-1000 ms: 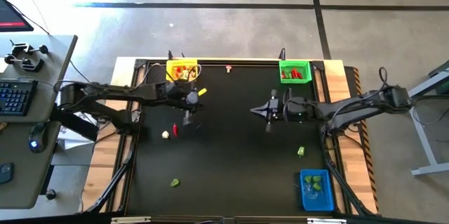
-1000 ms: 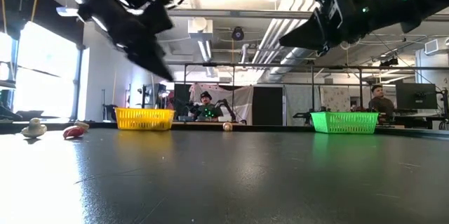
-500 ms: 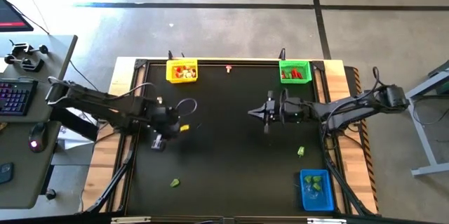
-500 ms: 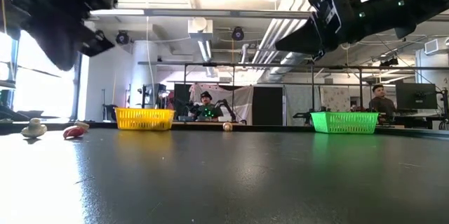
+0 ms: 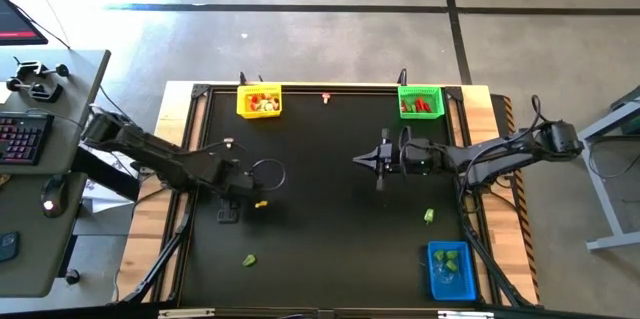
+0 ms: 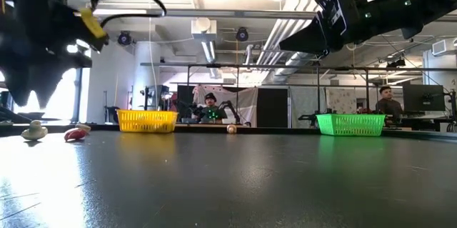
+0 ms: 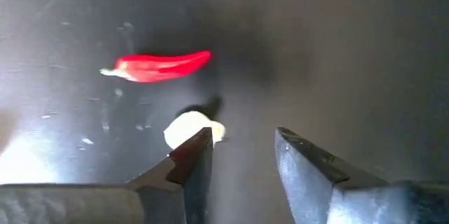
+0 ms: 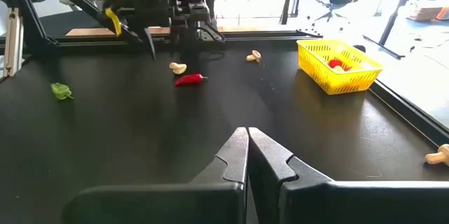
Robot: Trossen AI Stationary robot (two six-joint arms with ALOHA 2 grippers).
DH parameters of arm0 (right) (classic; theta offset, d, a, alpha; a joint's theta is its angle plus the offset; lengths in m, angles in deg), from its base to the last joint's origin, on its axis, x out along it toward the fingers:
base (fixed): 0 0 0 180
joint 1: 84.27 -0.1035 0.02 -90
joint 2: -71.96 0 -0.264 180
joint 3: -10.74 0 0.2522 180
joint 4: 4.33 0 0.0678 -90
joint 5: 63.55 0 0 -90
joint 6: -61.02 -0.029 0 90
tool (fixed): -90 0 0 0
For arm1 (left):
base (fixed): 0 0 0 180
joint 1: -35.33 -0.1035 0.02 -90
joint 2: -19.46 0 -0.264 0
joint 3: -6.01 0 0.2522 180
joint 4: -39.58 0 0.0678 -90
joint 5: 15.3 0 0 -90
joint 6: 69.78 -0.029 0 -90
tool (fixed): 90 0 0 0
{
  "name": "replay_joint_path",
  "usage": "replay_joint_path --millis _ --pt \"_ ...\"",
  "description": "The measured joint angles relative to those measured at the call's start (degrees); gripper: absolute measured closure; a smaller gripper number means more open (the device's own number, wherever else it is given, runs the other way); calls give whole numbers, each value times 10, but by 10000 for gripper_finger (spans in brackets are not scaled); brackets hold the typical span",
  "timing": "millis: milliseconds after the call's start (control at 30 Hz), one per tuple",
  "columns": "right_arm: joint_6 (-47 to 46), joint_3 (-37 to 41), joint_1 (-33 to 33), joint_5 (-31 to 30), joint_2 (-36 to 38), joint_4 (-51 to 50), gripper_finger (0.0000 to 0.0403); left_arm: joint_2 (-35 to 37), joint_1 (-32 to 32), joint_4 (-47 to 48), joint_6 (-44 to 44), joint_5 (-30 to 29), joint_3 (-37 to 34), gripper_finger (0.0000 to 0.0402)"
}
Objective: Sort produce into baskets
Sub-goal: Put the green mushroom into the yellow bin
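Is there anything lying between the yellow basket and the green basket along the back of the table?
Yes. Between the yellow mesh plastic basket and the green mesh plastic basket, the high view shows one tiny cream-and-red toy piece; otherwise bare black tabletop.

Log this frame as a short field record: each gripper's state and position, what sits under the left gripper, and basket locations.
left gripper: open, above the mat's left side
under it: cream-white bulb beside one finger; red chilli just beyond, apart
right gripper: shut, empty, raised over the mat's right half
yellow basket: far edge, left
green basket: far edge, right
blue basket: near right corner
loose green pieces
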State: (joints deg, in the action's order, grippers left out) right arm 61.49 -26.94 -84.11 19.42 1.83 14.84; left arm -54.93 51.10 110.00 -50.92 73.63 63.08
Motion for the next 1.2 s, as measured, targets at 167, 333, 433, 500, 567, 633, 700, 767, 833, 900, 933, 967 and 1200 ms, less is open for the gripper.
replay_joint_path --millis 167,333,433,500,567,633,700,767,833,900,933,967,1200 --pt "-4 0 0 1 0 -2 403 -43 0 1 1 -18 2 248" --pt "-4 0 0 1 0 -4 403 -75 -3 0 6 -35 2 248" --pt "-2 0 0 2 0 -5 403 -85 -16 -2 10 -57 2 260" --pt "-2 0 0 2 0 -6 403 -88 -27 -4 10 -56 2 277" --pt "-2 0 0 4 0 -6 403 -89 -37 -5 9 -54 2 298" --pt "-2 0 0 11 0 -10 403 -89 -46 -5 5 -52 2 324" --pt "-2 0 0 13 0 -10 403 -89 -56 -3 4 -47 2 351" --pt "-4 0 0 13 0 -10 403 -89 -62 -1 -5 -39 2 378" --pt "-4 0 0 13 0 -11 403 -89 -65 2 -10 -39 2 395" --pt "-4 0 0 13 0 -11 403 -89 -68 2 -16 -38 2 398" --pt "-4 0 0 13 0 -12 403 -89 -68 3 -21 -37 2 399" --pt "-4 0 0 13 0 -13 403 -89 -68 4 -25 -38 2 401" --pt "-4 0 0 13 0 -21 403 -89 -76 37 -45 -55 24 401"
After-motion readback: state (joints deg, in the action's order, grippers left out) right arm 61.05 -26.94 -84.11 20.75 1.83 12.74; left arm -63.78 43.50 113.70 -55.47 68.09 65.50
